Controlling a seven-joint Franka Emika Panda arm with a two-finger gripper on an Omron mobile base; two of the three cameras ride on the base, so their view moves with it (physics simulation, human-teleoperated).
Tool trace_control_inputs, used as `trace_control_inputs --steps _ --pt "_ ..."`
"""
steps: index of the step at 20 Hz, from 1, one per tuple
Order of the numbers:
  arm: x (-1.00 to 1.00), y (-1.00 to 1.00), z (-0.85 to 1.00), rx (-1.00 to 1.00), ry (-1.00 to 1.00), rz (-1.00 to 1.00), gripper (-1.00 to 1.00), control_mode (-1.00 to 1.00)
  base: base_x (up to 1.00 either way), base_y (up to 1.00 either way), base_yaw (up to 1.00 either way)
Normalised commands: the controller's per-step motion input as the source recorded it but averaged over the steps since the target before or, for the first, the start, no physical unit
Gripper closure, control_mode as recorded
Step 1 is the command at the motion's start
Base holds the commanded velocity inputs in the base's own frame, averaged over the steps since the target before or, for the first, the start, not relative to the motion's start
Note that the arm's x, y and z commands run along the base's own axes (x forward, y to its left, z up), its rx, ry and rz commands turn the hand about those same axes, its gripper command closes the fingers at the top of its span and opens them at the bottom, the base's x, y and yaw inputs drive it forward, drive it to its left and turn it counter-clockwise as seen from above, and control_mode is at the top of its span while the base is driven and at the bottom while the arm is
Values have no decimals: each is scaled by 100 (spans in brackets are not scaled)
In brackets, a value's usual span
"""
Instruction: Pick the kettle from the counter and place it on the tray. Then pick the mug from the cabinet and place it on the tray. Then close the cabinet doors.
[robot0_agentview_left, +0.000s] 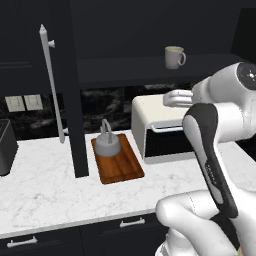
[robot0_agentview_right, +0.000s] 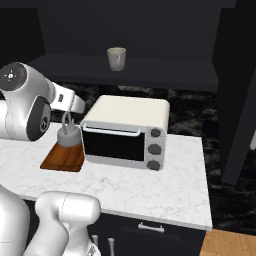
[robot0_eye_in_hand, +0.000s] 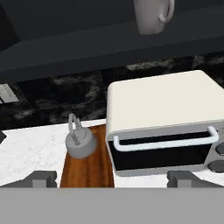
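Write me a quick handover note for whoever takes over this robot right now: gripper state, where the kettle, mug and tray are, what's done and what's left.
Gripper: open, holding nothing, raised above the counter and facing the toaster oven.
Kettle: upright on the tray, toward its back end. That step looks done.
Tray: on the counter, just left of the toaster oven.
Mug: on the cabinet shelf above the toaster oven, not yet picked.
Cabinet doors: open; the left door stands edge-on beside the tray.
Left: take the mug from the shelf, set it on the tray, then close both doors.
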Motion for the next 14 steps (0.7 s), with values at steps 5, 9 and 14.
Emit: trace_control_inputs --steps 5,9,14 --pt "-27 -45 40 -1 0 25 -100 -100 0 0 0" --pt "-1 -29 46 0 0 9 -100 -100 0 0 0" --pt "8 -19 31 0 -4 0 -100 -100 0 0 0"
